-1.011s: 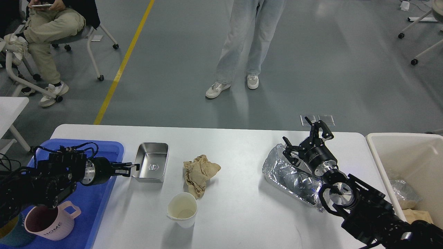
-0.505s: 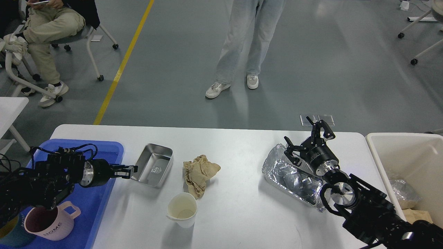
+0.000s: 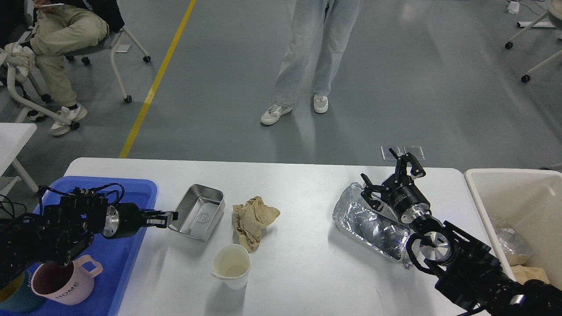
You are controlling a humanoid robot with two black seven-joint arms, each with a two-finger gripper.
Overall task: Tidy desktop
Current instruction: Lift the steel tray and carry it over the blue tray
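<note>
The white desktop (image 3: 307,267) holds a small steel tray (image 3: 199,212), a crumpled brown paper (image 3: 253,219), a white paper cup (image 3: 231,265) and a silver foil bag (image 3: 371,226). My left gripper (image 3: 169,218) is shut on the steel tray's near-left rim, and the tray lies turned at an angle on the desktop. My right gripper (image 3: 390,175) is open, its fingers spread above the far end of the foil bag, holding nothing.
A blue tray (image 3: 134,189) at the left edge holds a pink mug (image 3: 66,283). A cream bin (image 3: 509,193) with some trash stands at the right. A person stands beyond the far edge (image 3: 307,57); another sits at far left (image 3: 66,35).
The steel tray has been turned in my left gripper and has shifted slightly right. The right gripper has barely moved.
</note>
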